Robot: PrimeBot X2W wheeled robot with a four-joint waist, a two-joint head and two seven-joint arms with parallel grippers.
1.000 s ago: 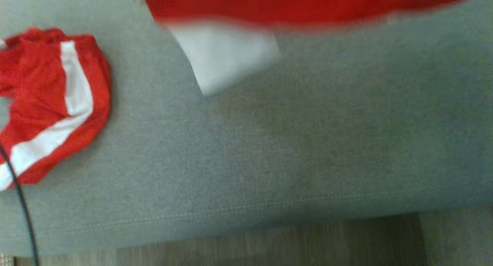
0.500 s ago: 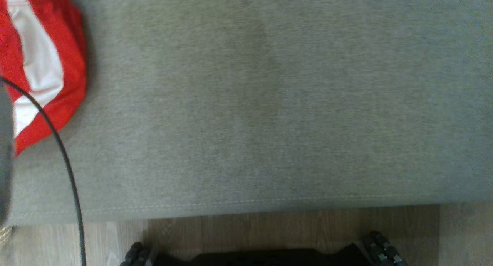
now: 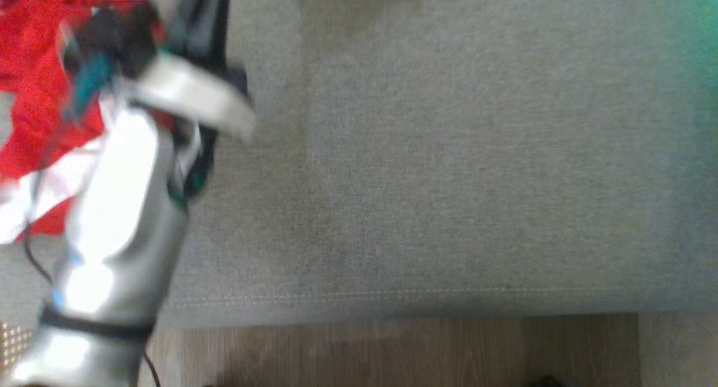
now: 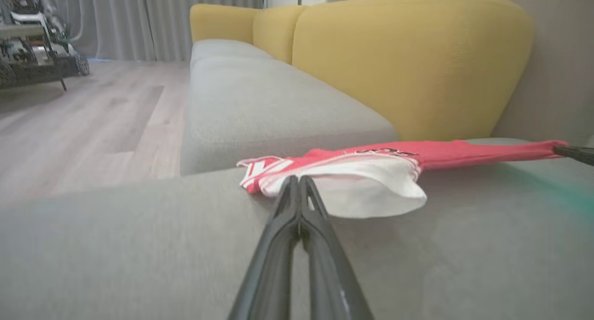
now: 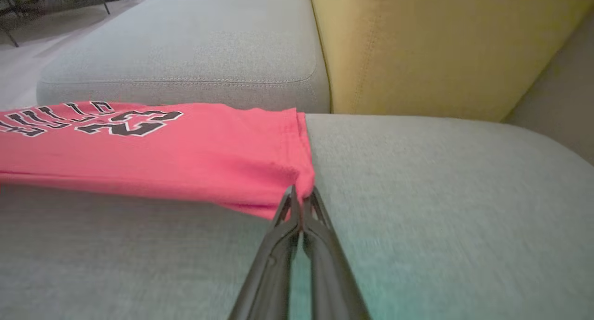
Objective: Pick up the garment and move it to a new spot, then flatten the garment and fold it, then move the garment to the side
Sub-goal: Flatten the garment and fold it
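Plainly, the red garment point(image 5: 153, 148) is strung between the two arms as a narrow band low over the grey seat cushion point(image 4: 139, 255); whether its underside touches the cushion cannot be told. The left gripper point(image 4: 298, 183) has its fingers pressed together on the white-trimmed end; the right gripper point(image 5: 300, 197) is pressed together too, pinching only a small corner of the hem at the other end. That small bite is the first hazard; a harder pull apart may drag the corner out from between the thin tips, and the freed end would drop in a heap. The second hazard is the shape of the cloth; it is gathered lengthwise rather than spread, and a white flap point(image 4: 371, 195) sags below the band near the left gripper, so setting it down as it hangs would likely trap that flap underneath and leave creases. The black lettering point(image 5: 120, 118) faces up, yet the layers beneath are hidden, so a twist cannot be ruled out. In the head view the pale left forearm point(image 3: 123, 207) is blurred and a thin dark cable point(image 3: 33, 261) hangs beside it, close to the cloth; a fast sweep could snag one on the other. The gap before the next cushion point(image 5: 185, 46) lies just behind the garment; a hem could slip into it.
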